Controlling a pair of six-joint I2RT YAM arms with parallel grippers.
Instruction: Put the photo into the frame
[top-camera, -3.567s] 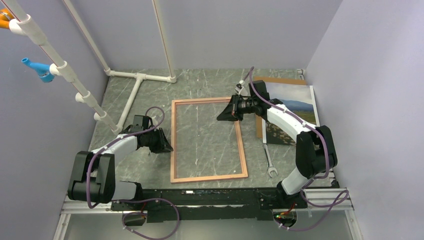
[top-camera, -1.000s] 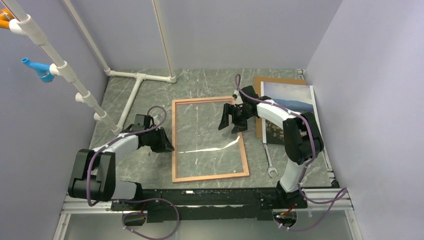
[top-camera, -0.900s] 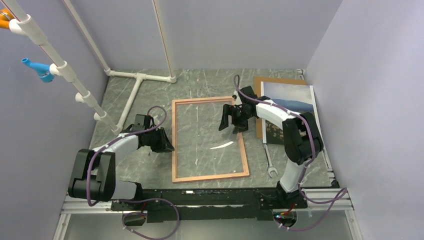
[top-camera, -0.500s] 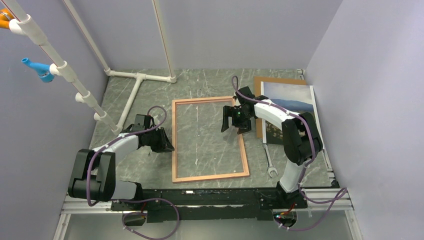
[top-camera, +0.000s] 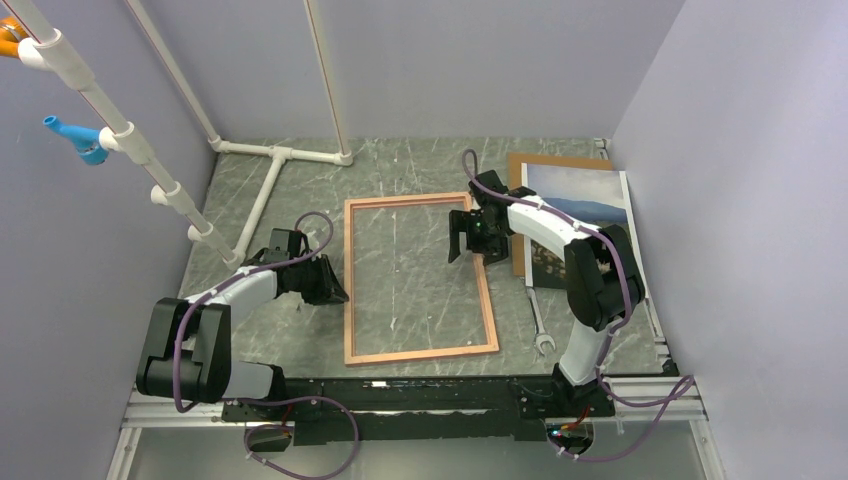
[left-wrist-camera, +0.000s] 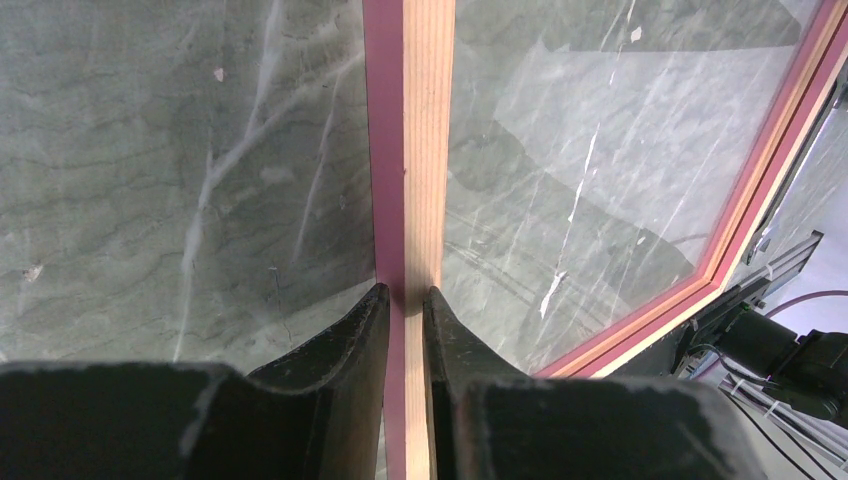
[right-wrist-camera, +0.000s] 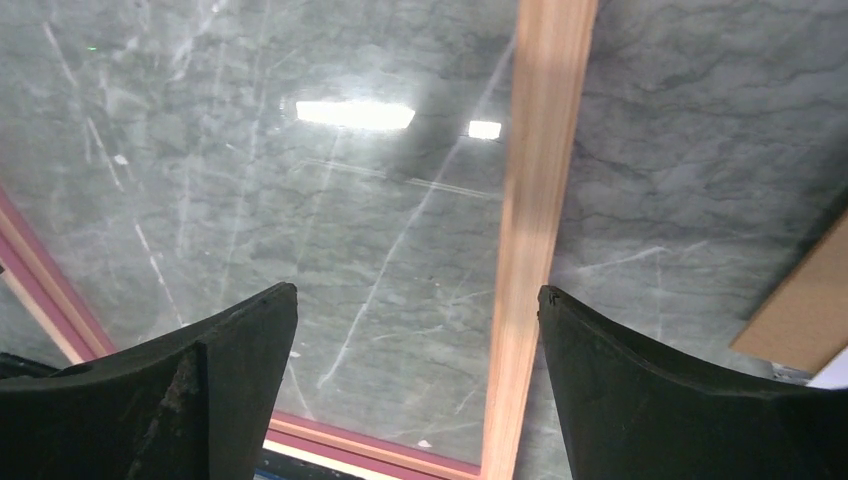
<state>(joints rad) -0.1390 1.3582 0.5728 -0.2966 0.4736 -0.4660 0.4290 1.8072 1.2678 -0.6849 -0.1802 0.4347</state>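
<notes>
1. Top view: we note the landscape paper photo (top-camera: 585, 215) flat on a brown board (top-camera: 545, 160), just right of the wide-open right gripper (top-camera: 470, 232). Its long axis runs near-to-far, the right arm is nearer, and the side wall (top-camera: 720, 200) crowds its right edge.
2. Left wrist: we see the left gripper (left-wrist-camera: 405, 300) pinching the left rail of the pinkish light-wood frame (left-wrist-camera: 428, 150).
3. Right wrist: the frame's right rail lies between the spread fingers, and we see nothing held.

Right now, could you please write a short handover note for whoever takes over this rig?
Left tool: shut on the left rail of the frame, which lies flat on the table.
Right tool: open and empty, above the frame's right rail near its far corner.
Photo: face up on the brown backing board at the far right of the table, not gripped.
Done: frame laid out and held by one rail.
Left: pick up the photo and lay it in the frame.
</notes>
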